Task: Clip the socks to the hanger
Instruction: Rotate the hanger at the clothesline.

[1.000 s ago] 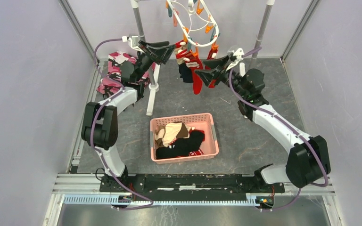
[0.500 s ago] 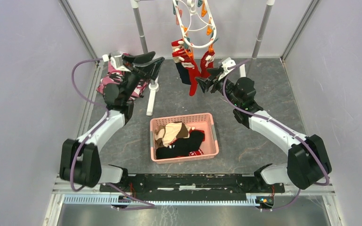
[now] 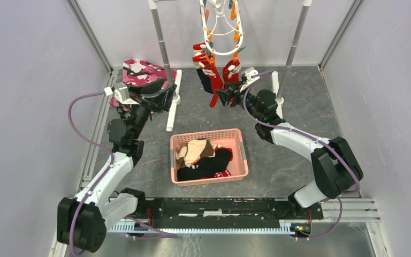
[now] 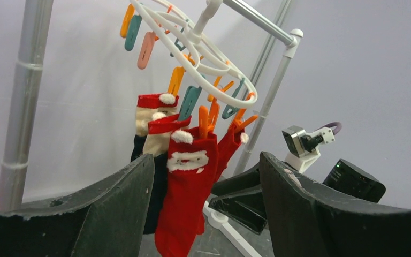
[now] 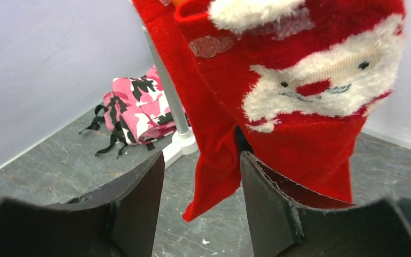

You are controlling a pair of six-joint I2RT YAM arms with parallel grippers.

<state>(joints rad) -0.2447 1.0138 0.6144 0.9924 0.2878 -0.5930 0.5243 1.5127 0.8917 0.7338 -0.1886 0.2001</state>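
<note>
- Rack poles (image 3: 160,43) carried the hanger (image 3: 220,53) by its hook off the top bar. Likely reason: clips dangle free at a height both arms can reach.
- Pink basket (image 3: 207,134) sat on the floor between the two arms, so either gripper could draw from it. It held the unclipped socks (image 3: 203,160): beige, black, some red.
- Pink camo backpack (image 3: 139,69) lay at the back left by the pole foot. Not part of the job.
- Clipped socks (image 3: 214,80), red Santa ones plus two navy ones, hung in a bunch from the near side of the ring. Several orange and teal clips were free.
- Left gripper (image 3: 167,96): fingers spread, nothing held. It sat left of the rack foot, aimed up at the hanger, well apart from it.
- Right gripper (image 5: 202,158): fingers spread, nothing pinched, nose just beside the hung socks. The toe of a red sock (image 5: 310,107) showed in the gap between the fingers. Couldn't tell whether it was inside the jaws or just beyond.
- My read: the bunch is secure on the clips and closing the right gripper on a hung red sock is next.
</note>
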